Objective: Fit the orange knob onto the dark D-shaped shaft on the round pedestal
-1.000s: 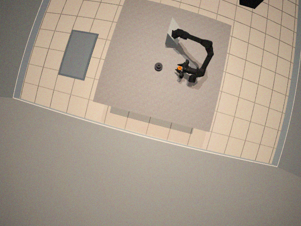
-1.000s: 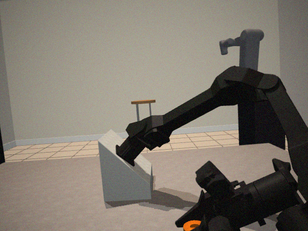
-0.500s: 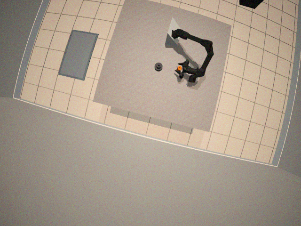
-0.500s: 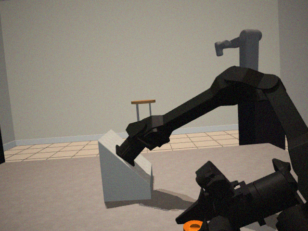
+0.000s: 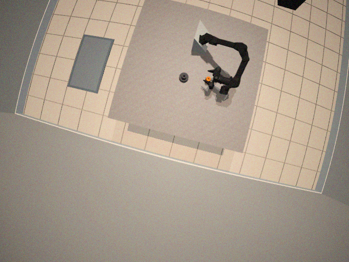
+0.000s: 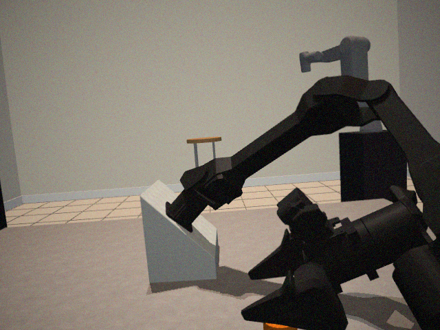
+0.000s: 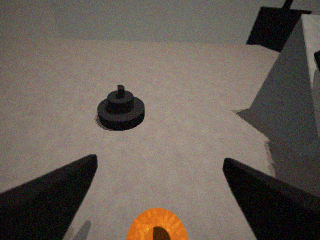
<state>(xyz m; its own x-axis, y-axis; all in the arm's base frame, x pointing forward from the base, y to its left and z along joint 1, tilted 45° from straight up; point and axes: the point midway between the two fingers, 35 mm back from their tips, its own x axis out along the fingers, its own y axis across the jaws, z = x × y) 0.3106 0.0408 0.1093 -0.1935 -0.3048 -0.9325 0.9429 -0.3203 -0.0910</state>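
Note:
My gripper (image 5: 206,75) (image 6: 246,294) (image 7: 161,162) is wide open, with nothing held between its fingers. The orange knob (image 5: 206,79) (image 6: 280,326) (image 7: 157,216) is low between and behind the spread fingertips, its hole showing in the wrist view. Its lower part is cut off in the exterior view and the wrist view, so I cannot tell what it rests on. The dark round pedestal (image 5: 180,79) (image 7: 121,120) stands apart from the knob, ahead and a little left in the wrist view. Its thin upright shaft (image 7: 120,91) is bare; its flat side cannot be made out.
A pale wedge-shaped block (image 5: 201,27) (image 6: 177,251) (image 7: 285,92) stands under the arm's base, to the right of the pedestal in the wrist view. The grey-brown surface (image 5: 157,93) carries the block, the pedestal and the arm.

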